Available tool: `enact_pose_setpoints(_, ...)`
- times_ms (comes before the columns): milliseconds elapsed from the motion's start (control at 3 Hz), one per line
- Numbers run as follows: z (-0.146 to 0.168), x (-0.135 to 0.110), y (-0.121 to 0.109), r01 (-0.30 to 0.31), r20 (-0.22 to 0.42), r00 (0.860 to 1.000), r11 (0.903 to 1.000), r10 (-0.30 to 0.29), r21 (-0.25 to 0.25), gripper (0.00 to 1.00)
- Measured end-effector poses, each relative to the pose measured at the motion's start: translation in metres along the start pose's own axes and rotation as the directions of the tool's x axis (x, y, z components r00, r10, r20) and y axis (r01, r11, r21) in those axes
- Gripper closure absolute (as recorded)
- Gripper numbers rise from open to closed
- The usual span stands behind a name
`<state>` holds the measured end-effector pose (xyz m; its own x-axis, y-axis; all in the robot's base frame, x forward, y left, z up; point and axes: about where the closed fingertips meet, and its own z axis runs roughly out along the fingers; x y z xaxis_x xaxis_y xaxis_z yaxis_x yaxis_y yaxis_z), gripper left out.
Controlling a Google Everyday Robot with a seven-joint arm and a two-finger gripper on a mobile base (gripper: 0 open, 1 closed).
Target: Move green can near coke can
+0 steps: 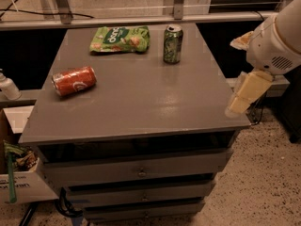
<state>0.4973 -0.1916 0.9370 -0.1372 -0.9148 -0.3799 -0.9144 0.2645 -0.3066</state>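
The green can stands upright at the far right of the grey table top. The coke can lies on its side near the table's left edge, well apart from the green can. My gripper hangs off the white arm at the right, over the table's right front corner. It is well in front of and to the right of the green can and touches nothing.
A flat green snack bag lies at the back of the table, left of the green can. A cardboard box and a white bottle stand to the left of the table. Drawers fill the front below.
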Motion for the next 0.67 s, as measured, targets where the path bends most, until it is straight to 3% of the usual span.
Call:
enact_pose_setpoints(333,0.028,-0.004,-0.030,-0.031,0.046,0.999,0.9984,0.029,0.046,0.00)
enact_pose_setpoints(667,0.060,-0.004,-0.063,-0.095,0.079,0.993,0.9938,0.091,0.058,0.00)
